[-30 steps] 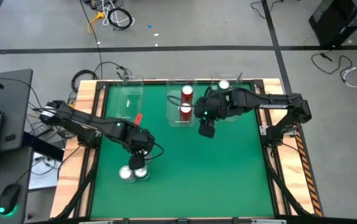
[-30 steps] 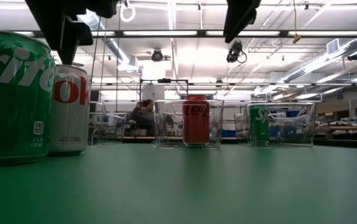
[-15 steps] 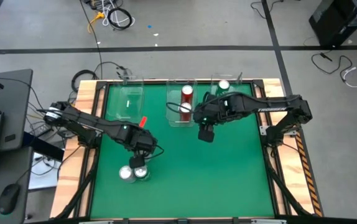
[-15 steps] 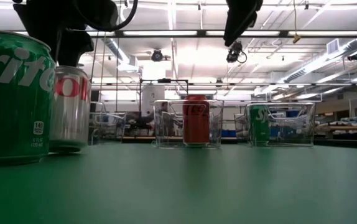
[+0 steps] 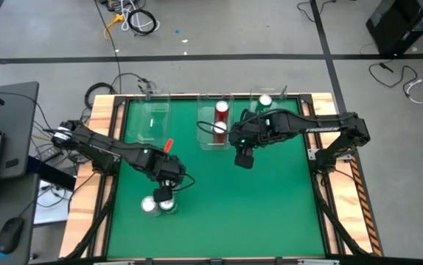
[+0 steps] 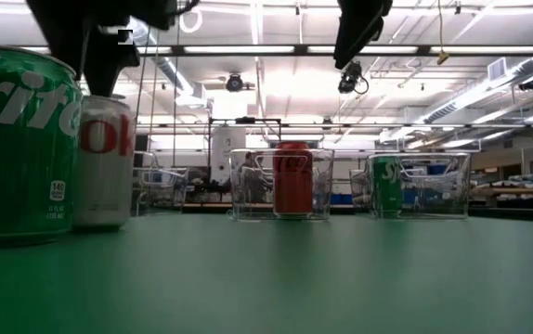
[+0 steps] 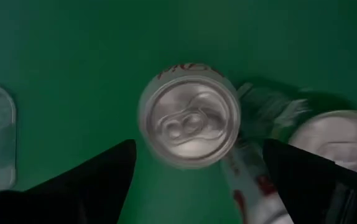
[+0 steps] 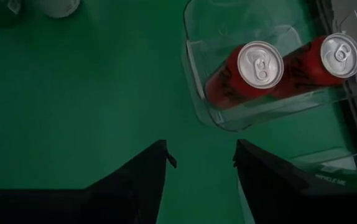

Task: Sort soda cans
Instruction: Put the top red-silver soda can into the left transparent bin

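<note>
My left gripper [image 5: 166, 191] is open and points down over the cans near the table's near-left. In the left wrist view its fingers [image 7: 91, 186] stand on either side of a silver can's top [image 7: 189, 115] without plainly touching it. The silver can [image 6: 104, 162] stands upright beside a green can [image 6: 16, 144]. Another can top [image 7: 337, 140] shows close by. Two red cans [image 8: 260, 65] [image 8: 339, 55] stand in the middle clear bin [image 5: 205, 140]. A green can [image 6: 387, 186] stands in the right bin [image 5: 278, 136]. My right gripper [image 5: 243, 158] is open and hangs in the air just near of the middle bin.
An empty clear bin [image 5: 152, 121] stands at the far left of the row of three. The green table top lies bare between the bins and the near cans. A black metal frame [image 5: 105, 162] runs around the table.
My right gripper has drawn a little away from the bins toward the table's near edge. My left gripper has kept over the silver can with only small shifts.
</note>
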Controlling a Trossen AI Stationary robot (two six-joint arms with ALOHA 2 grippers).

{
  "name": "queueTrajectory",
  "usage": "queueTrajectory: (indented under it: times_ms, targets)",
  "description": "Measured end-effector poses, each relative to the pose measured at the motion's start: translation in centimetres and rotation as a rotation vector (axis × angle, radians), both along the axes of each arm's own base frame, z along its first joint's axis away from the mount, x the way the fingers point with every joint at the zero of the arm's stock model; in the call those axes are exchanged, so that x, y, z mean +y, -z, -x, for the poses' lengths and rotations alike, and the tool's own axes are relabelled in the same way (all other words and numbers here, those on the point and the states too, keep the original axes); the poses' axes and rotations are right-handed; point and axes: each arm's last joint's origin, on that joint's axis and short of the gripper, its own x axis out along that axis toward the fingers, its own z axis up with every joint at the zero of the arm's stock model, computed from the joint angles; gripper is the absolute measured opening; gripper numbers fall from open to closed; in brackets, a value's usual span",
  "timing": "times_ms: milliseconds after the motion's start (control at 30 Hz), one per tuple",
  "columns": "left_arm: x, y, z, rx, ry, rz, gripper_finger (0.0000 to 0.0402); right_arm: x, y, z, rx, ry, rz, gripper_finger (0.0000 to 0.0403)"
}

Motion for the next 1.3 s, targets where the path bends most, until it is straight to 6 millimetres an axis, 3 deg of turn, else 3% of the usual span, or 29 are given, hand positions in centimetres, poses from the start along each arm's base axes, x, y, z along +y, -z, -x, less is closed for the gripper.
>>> queueTrajectory:
  times_ms: [200, 767, 1033, 1300]
  targets:
    - [-0.2, -1.1, -0.4, -0.052, -0.023, 0.006, 0.0358, 0.0, 0.0, 0.0, 0.001, -0.003, -0.004, 0.0193]
    - [1.5, 2.1, -2.4, 0.07, -0.069, -0.01, 0.0373, 0.1, 0.0, 0.0, 0.002, -0.014, -0.028, 0.0185]
    - [1.7, 0.8, -2.6, 0.068, -0.053, -0.034, 0.0373, 0.1, 0.0, 0.0, 0.003, -0.016, -0.027, 0.0179]
    - [1.8, 0.7, -2.6, 0.067, -0.031, -0.058, 0.0372, 0.2, 0.0, 0.0, 0.004, -0.024, -0.046, 0.0169]
